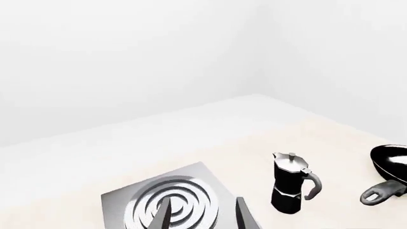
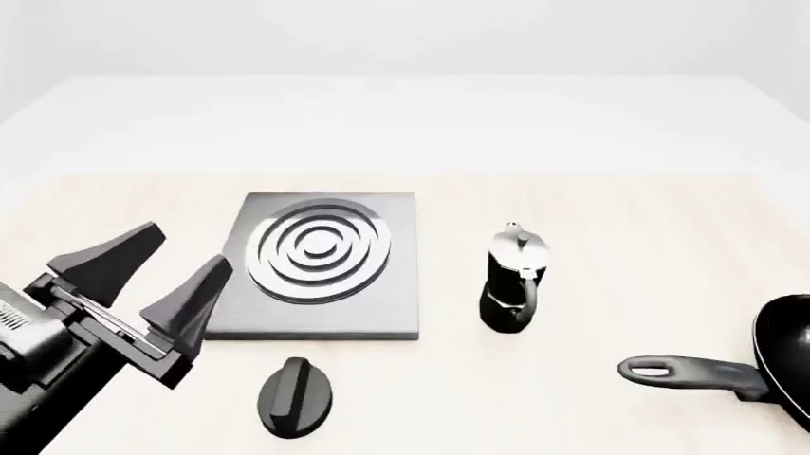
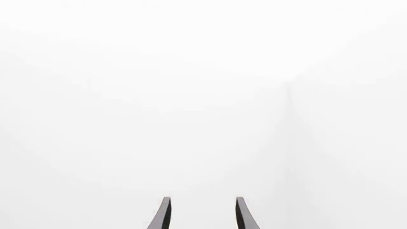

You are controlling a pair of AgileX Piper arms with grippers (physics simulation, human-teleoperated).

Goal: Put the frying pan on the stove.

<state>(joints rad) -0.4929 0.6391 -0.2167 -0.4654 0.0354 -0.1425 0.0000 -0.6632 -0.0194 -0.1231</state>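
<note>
Stove [image 1: 167,202], moka pot [image 1: 289,183], frying pan [image 1: 388,174] apart on table [image 1: 190,138].

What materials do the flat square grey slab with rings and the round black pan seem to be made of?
Flat square grey slab: probably brushed metal, with a matte grey sheen and shiny silver rings. Round black pan: possibly coated metal, with a glossy inside and a duller dark grey handle.

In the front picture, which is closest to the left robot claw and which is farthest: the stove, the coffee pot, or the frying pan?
Measured from the left gripper in the front view:
1. The stove, right beside the claw, just to its right.
2. The moka pot, standing past the stove's right edge, mid-table.
3. The frying pan, at the far right edge, its handle pointing left.
</note>
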